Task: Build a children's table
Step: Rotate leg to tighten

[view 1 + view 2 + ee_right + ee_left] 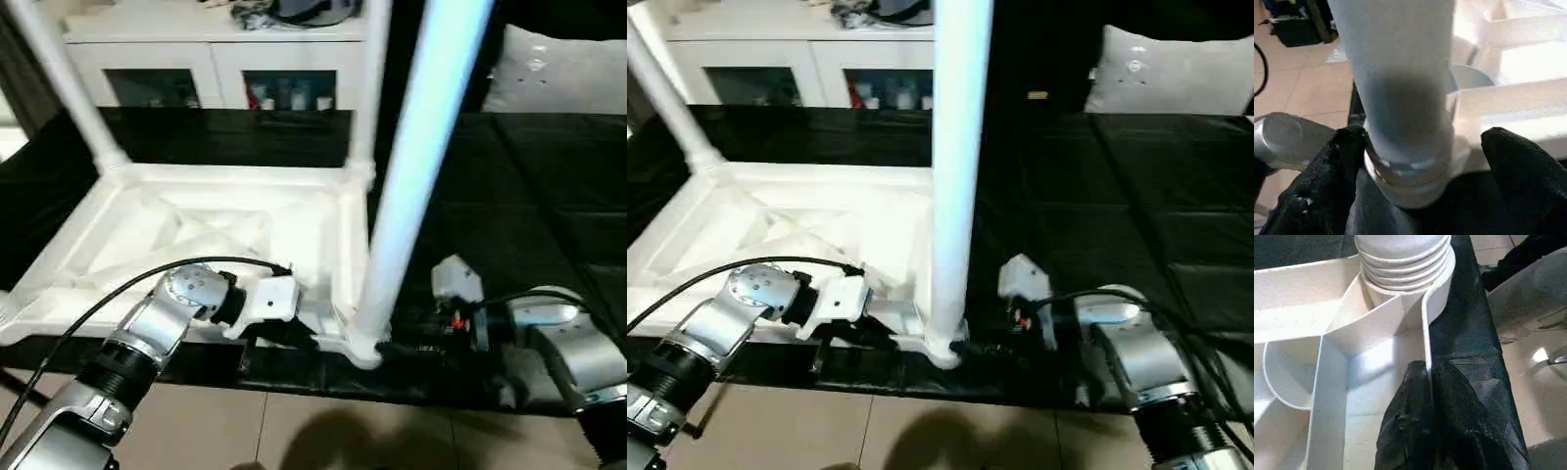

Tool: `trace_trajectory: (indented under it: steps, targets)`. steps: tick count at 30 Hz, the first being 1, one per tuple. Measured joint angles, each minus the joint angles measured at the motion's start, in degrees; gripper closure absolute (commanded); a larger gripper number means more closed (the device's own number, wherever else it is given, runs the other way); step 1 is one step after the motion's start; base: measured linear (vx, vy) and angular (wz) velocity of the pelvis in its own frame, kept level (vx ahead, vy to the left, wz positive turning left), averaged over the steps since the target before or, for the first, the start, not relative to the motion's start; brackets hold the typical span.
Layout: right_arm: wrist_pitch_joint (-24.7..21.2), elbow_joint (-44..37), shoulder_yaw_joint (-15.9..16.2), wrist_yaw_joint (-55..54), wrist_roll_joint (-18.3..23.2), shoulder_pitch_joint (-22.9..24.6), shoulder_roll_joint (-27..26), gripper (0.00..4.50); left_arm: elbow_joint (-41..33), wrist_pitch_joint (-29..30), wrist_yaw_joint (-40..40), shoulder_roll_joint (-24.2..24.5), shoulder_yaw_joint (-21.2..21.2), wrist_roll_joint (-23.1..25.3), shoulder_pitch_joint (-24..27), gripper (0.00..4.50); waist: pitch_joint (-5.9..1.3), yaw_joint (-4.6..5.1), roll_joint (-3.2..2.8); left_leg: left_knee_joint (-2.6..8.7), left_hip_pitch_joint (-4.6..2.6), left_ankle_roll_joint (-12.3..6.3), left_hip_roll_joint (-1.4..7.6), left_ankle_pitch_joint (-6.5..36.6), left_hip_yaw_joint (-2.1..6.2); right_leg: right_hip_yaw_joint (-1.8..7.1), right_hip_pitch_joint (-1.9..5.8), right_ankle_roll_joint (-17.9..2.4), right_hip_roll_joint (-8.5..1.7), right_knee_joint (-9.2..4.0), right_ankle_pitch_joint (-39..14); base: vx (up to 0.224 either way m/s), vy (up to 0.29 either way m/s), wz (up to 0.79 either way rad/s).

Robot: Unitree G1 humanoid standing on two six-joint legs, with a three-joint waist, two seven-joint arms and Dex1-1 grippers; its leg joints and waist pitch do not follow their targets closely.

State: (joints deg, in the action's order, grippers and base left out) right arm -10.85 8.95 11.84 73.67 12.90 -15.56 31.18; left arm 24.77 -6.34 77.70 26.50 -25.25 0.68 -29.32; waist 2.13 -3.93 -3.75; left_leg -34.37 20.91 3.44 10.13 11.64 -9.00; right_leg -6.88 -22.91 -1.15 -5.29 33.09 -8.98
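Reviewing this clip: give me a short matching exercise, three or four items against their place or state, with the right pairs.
Items:
1. left gripper
2. right gripper
3. near-corner leg
4. far-left leg

Places or states:
A. standing in the tabletop's far-left corner, leaning
B. pinching the tabletop's side wall
C. fingers on either side of a leg's base
D. upright in the near corner socket

Pairs: 1-B, 2-C, 3-D, 4-A

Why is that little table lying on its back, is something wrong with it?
Nothing looks broken. The tabletop lies upside down so the legs can go in. The near leg leans a little in the left eye view rather than standing straight. The right gripper is around its base; the left gripper pinches the rim.
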Motion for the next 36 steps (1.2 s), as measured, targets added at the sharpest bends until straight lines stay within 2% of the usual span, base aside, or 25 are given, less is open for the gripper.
trace_trajectory:
  steps: [9, 13, 18, 23, 27, 28, 31, 33, 35, 36]
  targets:
    - [0.23, -0.3, 2.61, 0.61, 0.0, 0.02, -1.73, 1.41, 0.29, -1.35, 1.51, -0.74, -0.52, -0.32, -0.18, 4.5, 0.0, -1.3, 0.0, 0.0, -0.01, 0.0, 0.01, 0.0, -0.01, 0.01, 0.0, 0.01, 0.0, 0.01, -0.01, 0.0, 0.0, 0.0]
    - [0.18, -0.33, 2.63, 0.58, 0.0, 0.04, -1.76, 1.74, 0.48, -1.44, 1.53, -0.72, -0.53, -0.43, -0.21, 4.5, 0.0, -1.26, 0.0, -0.01, -0.02, 0.0, 0.01, 0.0, -0.04, 0.04, 0.01, 0.01, 0.0, 0.02, 0.0, 0.0, 0.0, 0.0]
    - [-1.59, -0.78, 2.35, -0.2, 0.73, 0.39, -1.99, 1.81, 0.43, -0.63, 1.5, -1.0, -0.31, -0.7, -0.14, 4.5, 0.0, -1.27, 0.01, -0.01, -0.02, 0.0, 0.01, 0.0, -0.04, 0.04, 0.01, 0.02, 0.0, 0.02, -0.01, 0.0, 0.0, 0.0]
    - [-6.82, -1.94, 1.19, -7.07, 0.32, 0.53, -5.35, 1.83, -1.37, 6.67, -2.01, -1.81, 1.96, -0.99, 1.33, 4.5, -0.01, -0.69, 0.03, 0.0, -0.38, 0.03, 0.06, -0.02, -0.19, 0.09, 0.16, 0.01, 0.01, 0.09, 0.0, 0.0, 0.0, 0.0]
    - [-9.47, 0.77, -3.08, -22.19, -2.48, -0.24, -13.79, 1.83, -2.57, 17.01, -11.37, -5.19, 5.48, -0.36, 2.18, 4.5, 0.06, 2.13, 0.03, -0.06, -0.76, 0.04, 0.04, -0.02, -0.26, 0.09, 0.32, 0.04, 0.0, -0.02, -0.02, 0.0, 0.0, 0.0]
    - [-9.76, 2.13, -4.18, -27.06, -3.44, -1.15, -15.74, 1.83, -2.98, 19.86, -14.68, -7.13, 6.24, -0.17, 2.24, 4.5, 0.07, 3.16, 0.02, -0.1, -0.74, 0.04, 0.01, -0.02, -0.24, 0.05, 0.35, 0.05, -0.03, -0.14, -0.03, 0.0, 0.0, 0.0]
    - [-8.97, 5.65, -6.01, -35.93, -5.18, -3.64, -18.92, 1.83, -3.43, 23.19, -21.65, -11.77, 7.27, 0.34, 2.44, 4.5, 0.09, 5.38, 0.07, -0.1, -0.57, 0.02, 0.0, 0.0, -0.17, -0.05, 0.32, 0.06, -0.03, -0.44, -0.03, 0.0, 0.0, 0.0]
    - [-8.51, 7.64, -7.09, -40.93, -6.37, -4.97, -21.37, 1.83, -3.99, 24.29, -25.66, -13.99, 7.79, 1.09, 2.84, 4.5, 0.07, 5.94, 0.03, -0.05, -0.47, 0.01, -0.01, 0.01, -0.13, -0.05, 0.26, 0.06, -0.02, -0.43, -0.02, 0.0, 0.0, 0.0]
    - [-8.55, 9.22, -7.52, -45.4, -7.41, -6.5, -23.57, 1.83, -4.39, 25.26, -28.98, -15.29, 8.11, 2.12, 2.84, 4.5, -0.01, 5.97, -0.11, 0.01, -0.43, 0.01, -0.03, 0.01, -0.07, -0.07, 0.2, 0.06, 0.0, -0.27, -0.01, 0.0, 0.0, 0.0]
    - [-8.49, 9.36, -8.03, -46.02, -7.5, -6.58, -24.11, 1.48, -4.74, 25.31, -29.9, -15.67, 8.07, 2.73, 2.94, 4.5, 0.0, 5.79, -0.09, 0.05, -0.42, 0.01, -0.03, 0.01, -0.05, -0.07, 0.18, 0.06, 0.0, -0.18, -0.01, 0.0, 0.0, 0.0]
